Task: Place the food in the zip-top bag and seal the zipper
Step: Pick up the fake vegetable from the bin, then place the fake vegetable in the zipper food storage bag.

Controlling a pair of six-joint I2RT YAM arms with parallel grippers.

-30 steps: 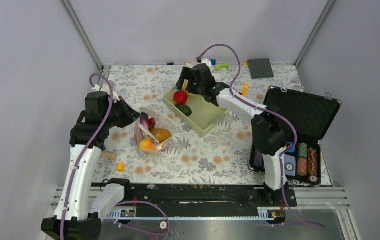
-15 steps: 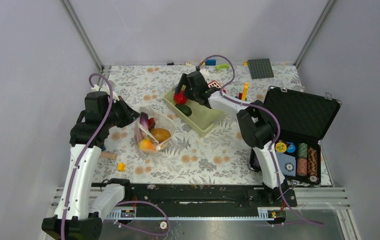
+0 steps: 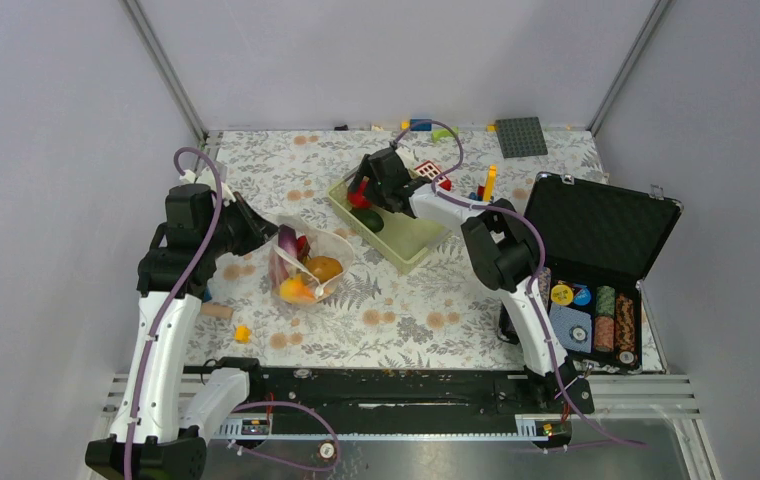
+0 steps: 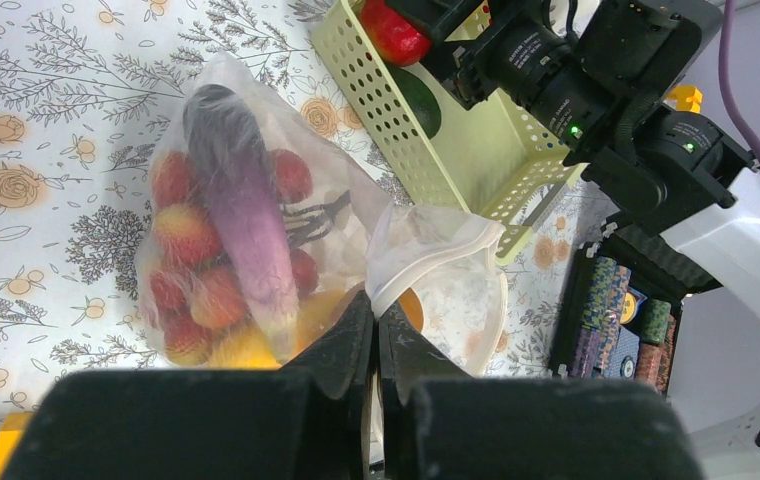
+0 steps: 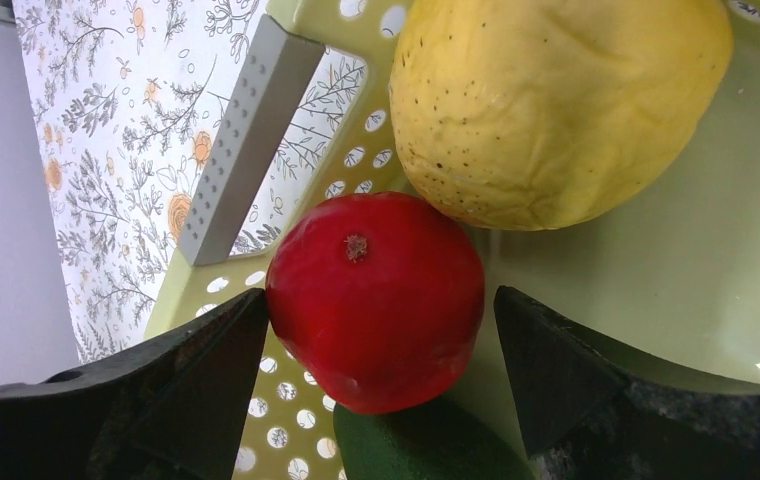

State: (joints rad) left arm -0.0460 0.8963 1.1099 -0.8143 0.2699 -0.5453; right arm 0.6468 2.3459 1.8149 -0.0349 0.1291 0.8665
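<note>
Top external view: the zip-top bag [image 3: 306,265] lies on the flower-printed surface [image 3: 406,320], left of centre, just near-left of the pale green lattice basket [image 3: 416,238]. The left hand [image 3: 246,225] sits at the bag's left side. In the left wrist view its fingers are pressed together, pinching the bag's mouth edge. The zipper [image 4: 446,243] runs from that pinch as a pale strip along the gaping, unsealed mouth.

Several pieces of the food are already inside the bag: a purple eggplant [image 4: 241,220] lies across a cluster of red-and-yellow round fruits [image 4: 181,235], and an orange piece [image 4: 411,305] shows at the mouth.

The right arm reaches to the far-left end of the basket. There the right hand [image 5: 381,310] is spread, one finger on each side of a red round fruit [image 5: 376,300]. One finger is touching it or nearly so; the other stands just clear. A yellow speckled fruit [image 5: 556,110] lies against the red one inside the basket, and a dark green fruit [image 5: 416,445] lies against it on the opposite side.

An open black case [image 3: 606,225] holding poker chips [image 3: 606,310] rests on the right of the surface. A grey baseplate [image 3: 521,136] lies at the far edge, and a small yellow block [image 3: 243,333] lies near the bag.
</note>
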